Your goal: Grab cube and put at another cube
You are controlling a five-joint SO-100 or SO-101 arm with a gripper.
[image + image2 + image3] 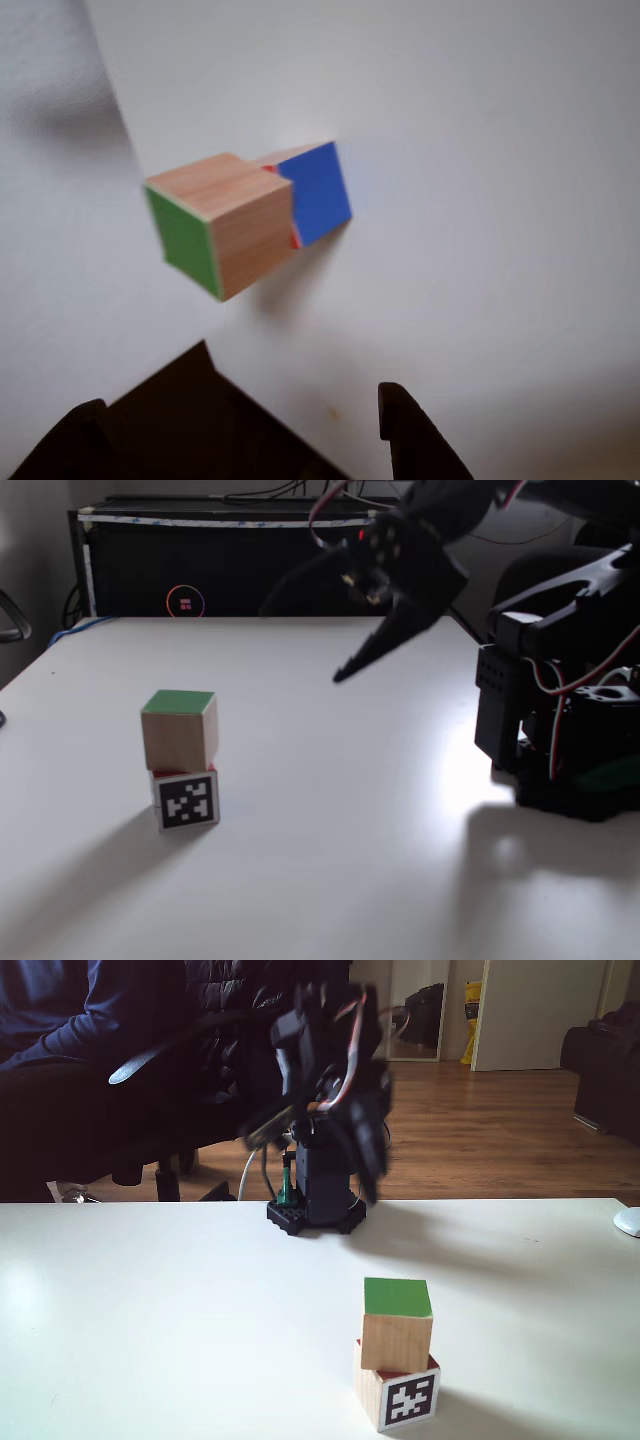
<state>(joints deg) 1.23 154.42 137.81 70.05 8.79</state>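
The cube (180, 730), light wood with a green top face, rests on another cube (187, 798), whose front face carries a black-and-white marker with a red edge showing above it. The same stack stands near the front of the table in a fixed view, cube (397, 1325) on top of another cube (398, 1395). In the other view the cube (225, 225) presses against the blue-faced another cube (318, 192). My gripper (300, 645) hangs open in the air, up and to the right of the stack, holding nothing. Its dark fingers frame the bottom of the other view around the gripper (240, 430).
The white table (330, 880) spreads around the stack. The arm's base (560, 730) stands at the right edge, and a black cabinet (200, 570) runs behind the table. A seated person (60, 1020) is behind the arm, and a white mouse (628, 1222) lies at the right.
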